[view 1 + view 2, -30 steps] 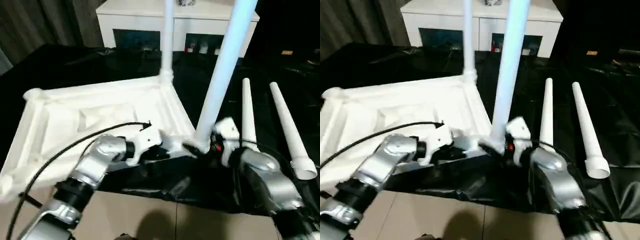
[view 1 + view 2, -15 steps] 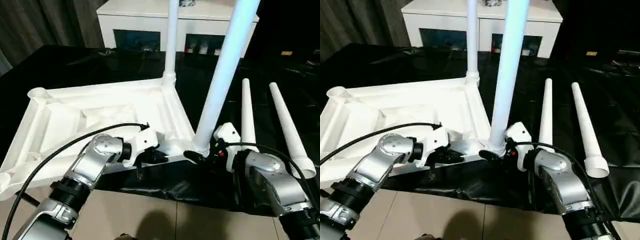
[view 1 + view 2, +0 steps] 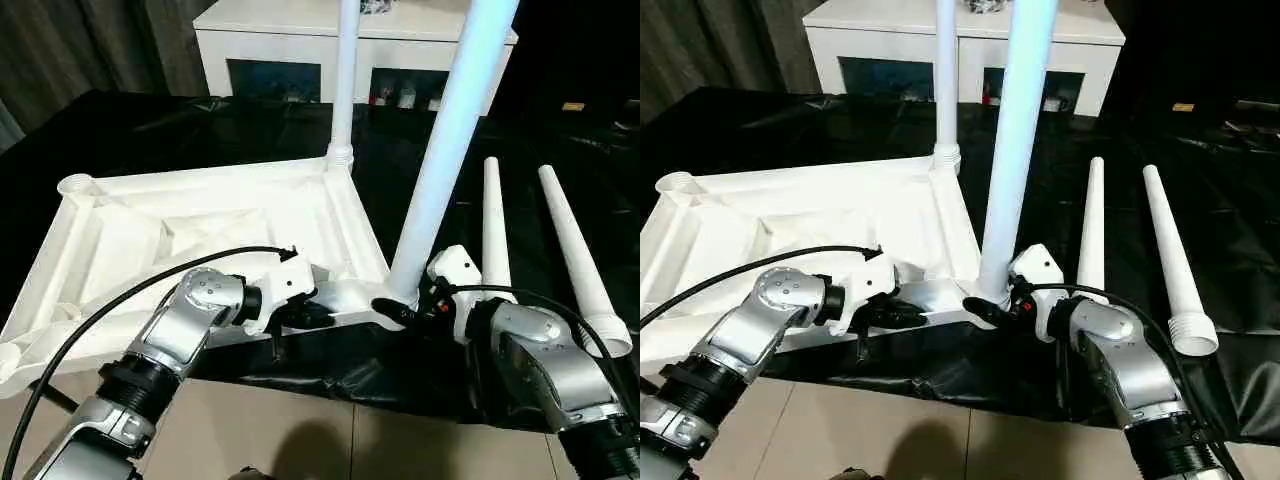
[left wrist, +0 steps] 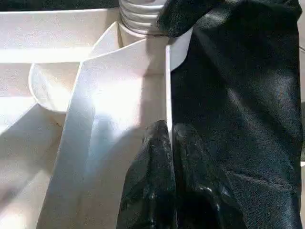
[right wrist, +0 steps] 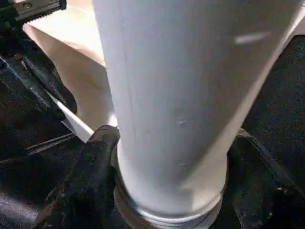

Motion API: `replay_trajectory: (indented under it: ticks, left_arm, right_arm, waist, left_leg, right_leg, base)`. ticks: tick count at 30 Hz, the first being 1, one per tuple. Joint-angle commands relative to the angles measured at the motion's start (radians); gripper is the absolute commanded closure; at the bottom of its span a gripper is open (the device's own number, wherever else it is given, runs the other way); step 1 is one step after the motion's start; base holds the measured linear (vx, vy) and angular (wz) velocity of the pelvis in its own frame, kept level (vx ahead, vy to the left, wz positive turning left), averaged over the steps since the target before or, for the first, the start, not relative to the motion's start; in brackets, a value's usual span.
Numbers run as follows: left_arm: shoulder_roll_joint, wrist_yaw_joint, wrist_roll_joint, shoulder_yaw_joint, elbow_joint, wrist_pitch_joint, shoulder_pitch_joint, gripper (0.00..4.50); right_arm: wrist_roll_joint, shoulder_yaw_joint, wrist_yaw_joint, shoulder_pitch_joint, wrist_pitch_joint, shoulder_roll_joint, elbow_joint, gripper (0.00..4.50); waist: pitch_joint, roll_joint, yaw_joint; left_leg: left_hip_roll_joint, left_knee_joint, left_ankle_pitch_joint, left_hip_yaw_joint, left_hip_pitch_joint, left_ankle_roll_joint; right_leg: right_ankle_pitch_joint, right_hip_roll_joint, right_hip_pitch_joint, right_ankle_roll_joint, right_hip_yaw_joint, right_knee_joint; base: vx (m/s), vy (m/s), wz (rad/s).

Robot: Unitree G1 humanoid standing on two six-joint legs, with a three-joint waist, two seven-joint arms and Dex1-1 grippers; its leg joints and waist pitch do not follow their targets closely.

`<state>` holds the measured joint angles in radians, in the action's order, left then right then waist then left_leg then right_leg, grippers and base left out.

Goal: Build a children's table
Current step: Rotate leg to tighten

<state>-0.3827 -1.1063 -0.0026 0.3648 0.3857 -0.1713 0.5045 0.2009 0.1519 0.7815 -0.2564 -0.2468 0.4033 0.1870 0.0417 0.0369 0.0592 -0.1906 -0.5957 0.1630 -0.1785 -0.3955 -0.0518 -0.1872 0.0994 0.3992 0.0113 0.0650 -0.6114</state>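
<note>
Tabletop (image 3: pixel 180 235), one: white plastic, ribbed underside up, lying on black sheeting (image 3: pixel 560 140). Round sockets show at the corners; the one farthest out from the left gripper (image 3: pixel 76 185) stands empty.

Legs, four, white tapered tubes:
- Two upright in sockets. The near leg (image 3: pixel 445 150) rises from the corner between the two grippers; the far leg (image 3: pixel 344 75) stands at the corner straight beyond it along the same tabletop edge.
- Two loose (image 3: pixel 492 225) (image 3: pixel 580 255), side by side on the sheeting just outboard of the right gripper, narrow ends pointing away, wide ends toward the robot.

Left gripper (image 3: pixel 305 312), one: fingers (image 4: pixel 159 162) pressed together on the thin near wall of the tabletop, pinching its rim, close beside the near leg's socket.

Right gripper (image 5: pixel 167 191), one: black fingers (image 5: pixel 95 167) set either side of the near leg's base, at its ringed collar, the near finger touching the tube; whether the other touches cannot be told.

White cabinet (image 3: pixel 360 45), one, glass-fronted, well beyond both grippers.

Edges and room: the tabletop's near edge lies close to the sheeting's border, bare floor (image 3: pixel 300 420) under the forearms. Open black sheeting past the loose legs and between tabletop and cabinet.
</note>
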Motion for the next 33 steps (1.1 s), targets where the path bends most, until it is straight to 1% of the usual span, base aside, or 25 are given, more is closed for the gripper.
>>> replay_trajectory:
  ticks: [1,7,8,9,11,13,14,15,16,17,18,19,20,21,22,23,24,25,26,27,28,29,30,31,33]
  left_arm:
    - [0.006,0.024,0.024,0.006,-0.003,-0.006,0.01,4.5]
    - [0.115,0.217,0.05,-0.024,0.068,-0.081,0.051,4.5]
    - [0.18,0.323,0.068,-0.034,0.105,-0.129,0.076,4.5]
    - [0.204,0.362,0.074,-0.036,0.119,-0.149,0.085,4.5]
    - [0.235,0.411,0.081,-0.04,0.135,-0.176,0.095,4.5]
    - [0.312,0.542,0.099,-0.055,0.181,-0.218,0.12,4.5]
    - [0.356,0.602,0.108,-0.059,0.212,-0.228,0.135,4.5]
    - [0.386,0.647,0.12,-0.057,0.238,-0.227,0.148,4.5]
    - [0.406,0.671,0.128,-0.053,0.258,-0.223,0.158,4.5]
    - [0.419,0.688,0.134,-0.049,0.272,-0.217,0.165,4.5]
    - [0.423,0.694,0.137,-0.05,0.277,-0.215,0.168,4.5]
    - [0.426,0.694,0.142,-0.054,0.285,-0.213,0.175,4.5]
    - [0.423,0.692,0.141,-0.058,0.284,-0.214,0.178,4.5]
    - [0.413,0.691,0.147,-0.056,0.281,-0.21,0.179,4.5]
    - [0.399,0.684,0.154,-0.051,0.279,-0.201,0.18,4.5]
    - [0.386,0.673,0.154,-0.051,0.277,-0.194,0.18,4.5]
    - [0.375,0.662,0.152,-0.053,0.272,-0.188,0.178,4.5]
    - [0.361,0.646,0.156,-0.049,0.271,-0.171,0.177,4.5]
    - [0.349,0.633,0.156,-0.051,0.271,-0.166,0.176,4.5]
    - [0.339,0.619,0.155,-0.05,0.269,-0.158,0.174,4.5]
    - [0.333,0.607,0.154,-0.049,0.264,-0.147,0.171,4.5]
    - [0.32,0.589,0.15,-0.05,0.253,-0.148,0.165,4.5]
    - [0.3,0.551,0.141,-0.048,0.233,-0.131,0.153,4.5]
    - [0.284,0.525,0.13,-0.052,0.214,-0.134,0.142,4.5]
    - [0.259,0.49,0.121,-0.048,0.193,-0.118,0.127,4.5]
  right_arm:
    - [-0.029,0.0,-0.055,-0.007,-0.012,-0.021,0.069,1.76]
    - [-0.076,-0.031,-0.304,-0.067,-0.034,-0.159,0.226,1.77]
    - [-0.077,-0.07,-0.458,-0.112,-0.05,-0.246,0.304,1.77]
    - [-0.076,-0.087,-0.515,-0.13,-0.055,-0.277,0.332,1.77]
    - [-0.078,-0.105,-0.59,-0.152,-0.064,-0.31,0.368,1.78]
    - [-0.062,-0.15,-0.727,-0.206,-0.046,-0.382,0.461,1.78]
    - [-0.049,-0.176,-0.799,-0.244,-0.023,-0.42,0.521,1.78]
    - [-0.043,-0.188,-0.837,-0.275,-0.004,-0.447,0.566,1.78]
    - [-0.043,-0.197,-0.869,-0.3,0.015,-0.466,0.6,1.78]
    - [-0.042,-0.2,-0.877,-0.324,0.04,-0.481,0.626,1.78]
    - [-0.045,-0.204,-0.879,-0.333,0.05,-0.487,0.637,1.78]
    - [-0.046,-0.222,-0.88,-0.358,0.077,-0.501,0.662,1.78]
    - [-0.047,-0.232,-0.88,-0.368,0.087,-0.505,0.671,1.78]
    - [-0.048,-0.237,-0.869,-0.374,0.096,-0.504,0.673,1.78]
    - [-0.045,-0.244,-0.852,-0.378,0.113,-0.503,0.671,1.78]
    - [-0.047,-0.243,-0.84,-0.377,0.123,-0.498,0.664,1.43]
    - [-0.047,-0.239,-0.817,-0.373,0.136,-0.493,0.648,1.43]
    - [-0.057,-0.232,-0.812,-0.37,0.158,-0.485,0.638,1.43]
    - [-0.059,-0.231,-0.8,-0.369,0.179,-0.476,0.633,1.01]
    - [-0.064,-0.228,-0.794,-0.366,0.196,-0.466,0.625,0.99]
    - [-0.07,-0.224,-0.795,-0.361,0.202,-0.457,0.613,0.99]
    - [-0.073,-0.219,-0.772,-0.349,0.211,-0.44,0.585,0.98]
    - [-0.083,-0.211,-0.75,-0.327,0.21,-0.412,0.537,0.76]
    - [-0.092,-0.199,-0.719,-0.305,0.205,-0.384,0.494,0.61]
    - [-0.102,-0.183,-0.677,-0.273,0.186,-0.349,0.437,0.56]
  waist:
    - [-0.059,-0.004,-0.001]
    - [-0.043,-0.004,-0.018]
    - [-0.042,-0.002,-0.027]
    - [-0.042,-0.004,-0.034]
    - [-0.042,-0.004,-0.036]
    - [-0.04,0.003,-0.041]
    - [-0.039,0.002,-0.044]
    - [-0.036,0.005,-0.049]
    - [-0.031,0.01,-0.054]
    - [-0.03,0.009,-0.059]
    - [-0.03,0.009,-0.059]
    - [-0.031,0.017,-0.056]
    - [-0.033,0.022,-0.05]
    - [-0.035,0.017,-0.051]
    - [-0.036,0.001,-0.052]
    - [-0.032,-0.009,-0.057]
    - [-0.03,-0.002,-0.059]
    - [-0.03,-0.002,-0.059]
    - [-0.032,0.013,-0.062]
    - [-0.037,0.015,-0.061]
    - [-0.04,0.015,-0.062]
    - [-0.039,0.006,-0.064]
    - [-0.037,0.004,-0.066]
    - [-0.038,0.005,-0.067]
    - [-0.053,0.007,-0.059]
  left_leg:
    - [-0.034,0.081,0.306,0.01,0.022,0.019]
    - [-0.03,0.089,0.484,0.018,0.042,-0.049]
    - [-0.028,0.089,0.511,0.022,0.041,-0.061]
    - [-0.026,0.088,0.527,0.028,0.046,-0.074]
    - [-0.026,0.09,0.545,0.032,0.046,-0.069]
    - [-0.026,0.092,0.587,0.034,0.055,-0.074]
    - [-0.023,0.089,0.634,0.037,0.068,-0.077]
    - [-0.023,0.091,0.659,0.036,0.072,-0.077]
    - [-0.024,0.094,0.73,0.043,0.087,-0.08]
    - [-0.027,0.106,0.777,0.047,0.085,-0.077]
    - [-0.027,0.106,0.777,0.047,0.085,-0.077]
    - [-0.043,0.142,0.834,0.048,0.068,-0.077]
    - [-0.052,0.165,0.859,0.038,0.063,-0.082]
    - [-0.05,0.165,0.852,0.033,0.064,-0.082]
    - [-0.026,0.127,0.804,0.021,0.094,-0.076]
    - [-0.005,0.084,0.726,0.021,0.113,-0.046]
    - [-0.004,0.081,0.654,0.027,0.096,-0.024]
    - [-0.004,0.081,0.654,0.027,0.096,-0.024]
    - [-0.025,0.113,0.673,0.046,0.061,-0.031]
    - [-0.036,0.127,0.681,0.053,0.045,-0.037]
    - [-0.037,0.131,0.691,0.05,0.052,-0.051]
    - [-0.025,0.121,0.664,0.044,0.054,-0.046]
    - [-0.022,0.119,0.624,0.043,0.043,-0.033]
    - [-0.023,0.119,0.605,0.044,0.039,-0.027]
    - [-0.03,0.117,0.509,0.038,0.032,-0.014]
  right_leg:
    - [-0.171,0.041,-0.041,-0.233,-0.037,0.073]
    - [-0.455,0.044,-0.02,-0.164,-0.037,0.103]
    - [-0.491,0.045,-0.015,-0.156,-0.037,0.104]
    - [-0.529,0.046,-0.014,-0.143,-0.031,0.11]
    - [-0.551,0.045,-0.018,-0.119,-0.026,0.119]
    - [-0.548,0.042,-0.009,-0.113,-0.023,0.125]
    - [-0.569,0.037,-0.006,-0.096,-0.011,0.138]
    - [-0.578,0.035,-0.001,-0.089,-0.006,0.141]
    - [-0.589,0.026,-0.003,-0.064,0.015,0.152]
    - [-0.564,0.022,-0.016,-0.051,0.027,0.153]
    - [-0.564,0.022,-0.016,-0.051,0.027,0.153]
    - [-0.462,0.017,-0.047,-0.064,0.028,0.121]
    - [-0.4,0.016,-0.056,-0.086,0.022,0.09]
    - [-0.386,0.018,-0.054,-0.094,0.015,0.09]
    - [-0.487,0.034,-0.015,-0.093,0.013,0.143]
    - [-0.652,0.054,0.002,-0.052,0.037,0.191]
    - [-0.706,0.065,-0.019,-0.019,0.051,0.205]
    - [-0.706,0.065,-0.019,-0.019,0.051,0.205]
    - [-0.62,0.056,-0.06,-0.003,0.064,0.177]
    - [-0.548,0.058,-0.073,-0.017,0.051,0.15]
    - [-0.465,0.058,-0.057,-0.058,0.038,0.147]
    - [-0.48,0.064,-0.043,-0.082,0.034,0.155]
    - [-0.502,0.067,-0.048,-0.086,0.031,0.156]
    - [-0.503,0.068,-0.052,-0.087,0.031,0.156]
    - [-0.365,0.066,-0.052,-0.129,0.016,0.138]
  base:
    - [0.0,0.0,0.0]
    - [0.0,0.0,0.0]
    - [-0.059,0.006,-0.03]
    - [-0.059,0.006,-0.03]
    - [-0.031,0.007,-0.02]
    - [-0.025,0.01,-0.01]
    - [0.0,0.0,0.0]
    - [-0.062,0.027,-0.02]
    - [0.0,0.0,0.0]
    - [0.0,0.0,0.0]
    - [0.0,0.0,0.0]
    - [0.0,0.0,0.0]
    - [0.0,0.0,0.0]
    - [0.0,0.0,0.0]
    - [0.0,0.0,0.0]
    - [0.0,0.0,0.0]
    - [0.0,0.0,0.0]
    - [0.0,0.0,0.0]
    - [0.0,0.0,0.0]
    - [0.0,0.0,0.0]
    - [0.0,0.0,0.0]
    - [0.0,0.0,0.0]
    - [0.0,0.0,0.0]
    - [0.0,0.0,0.0]
    - [0.0,0.0,0.0]
